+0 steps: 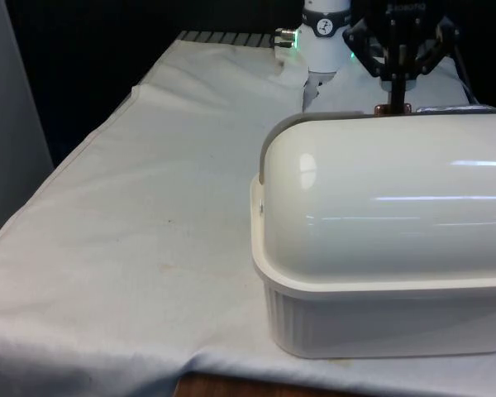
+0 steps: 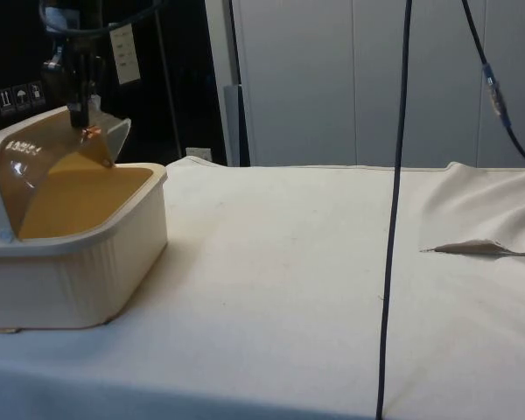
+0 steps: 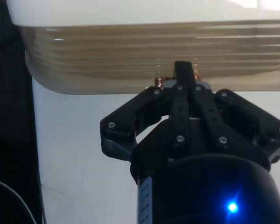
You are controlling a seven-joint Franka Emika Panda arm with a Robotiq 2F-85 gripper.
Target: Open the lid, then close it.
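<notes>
Bread box (image 1: 380, 306) stands at the near end of the table (image 1: 132, 240), towards the front view's right, directly beneath your claw (image 1: 396, 106). Its cream ribbed base sits flat on the white cloth. You will see in the side view that the translucent amber lid (image 2: 52, 162) is partly raised, rolled up under the white domed cover (image 1: 388, 198), with its lower edge tilted clear of the base rim below the claw (image 2: 86, 129).

Your claw (image 3: 184, 77) hangs vertically over the lid's leading edge, fingers pressed together on the small copper-coloured handle (image 2: 91, 132) fixed there. In the wrist view that handle (image 3: 157, 81) shows on either side of the clenched fingers (image 3: 184, 70), against the amber ribbing of the lid (image 3: 130, 65).

A dark cable (image 2: 394, 201) hangs down across the side view, well away from the claw. Cloth beyond it is rucked into a fold (image 2: 481, 248) on the far side from the box.
</notes>
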